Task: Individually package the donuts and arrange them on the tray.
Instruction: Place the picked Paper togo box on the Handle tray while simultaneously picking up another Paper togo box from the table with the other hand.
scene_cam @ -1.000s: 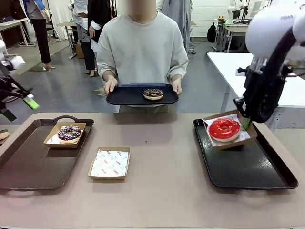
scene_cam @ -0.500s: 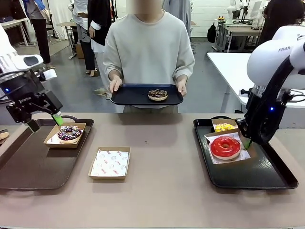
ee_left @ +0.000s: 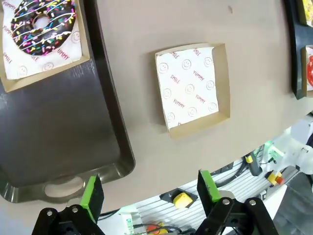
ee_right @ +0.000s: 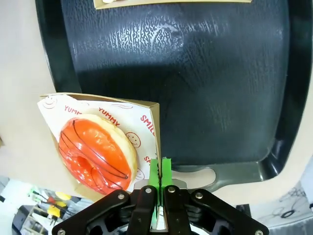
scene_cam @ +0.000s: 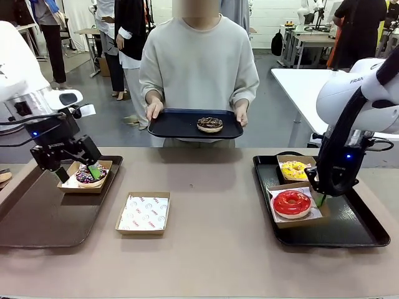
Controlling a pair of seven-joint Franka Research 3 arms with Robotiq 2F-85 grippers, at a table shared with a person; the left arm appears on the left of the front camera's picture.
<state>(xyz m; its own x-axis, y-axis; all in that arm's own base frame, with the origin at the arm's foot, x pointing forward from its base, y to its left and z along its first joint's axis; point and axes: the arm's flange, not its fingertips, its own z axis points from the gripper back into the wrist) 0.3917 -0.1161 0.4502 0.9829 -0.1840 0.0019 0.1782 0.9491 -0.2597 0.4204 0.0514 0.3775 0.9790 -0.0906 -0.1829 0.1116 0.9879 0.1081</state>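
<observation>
1. Clamping the side wall of a carton [scene_cam: 282,222], the right gripper [scene_cam: 321,199] has its pads squeezed together on the card; the red donut [scene_cam: 292,202] lies inside, at the black tray's [scene_cam: 349,232] 9 o'clock edge.
2. The yellow donut [scene_cam: 294,168] is boxed at the red one's 12 o'clock.
3. The left gripper [scene_cam: 79,174], fingers apart, hangs well to the near right of the white-drizzled donut [scene_cam: 87,177], boxed on the brown tray [scene_cam: 37,218] at the table's 9 o'clock.
4. An empty lined box [scene_cam: 143,212] lies between the trays.
5. The person at 12 o'clock holds a dark tray [scene_cam: 177,128] carrying the chocolate donut [scene_cam: 210,124].

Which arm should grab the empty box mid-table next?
Left. The left tool is open, holding nothing, above the left tray, nearer the empty box. The right tool is shut on the red donut's box on the right tray.
</observation>
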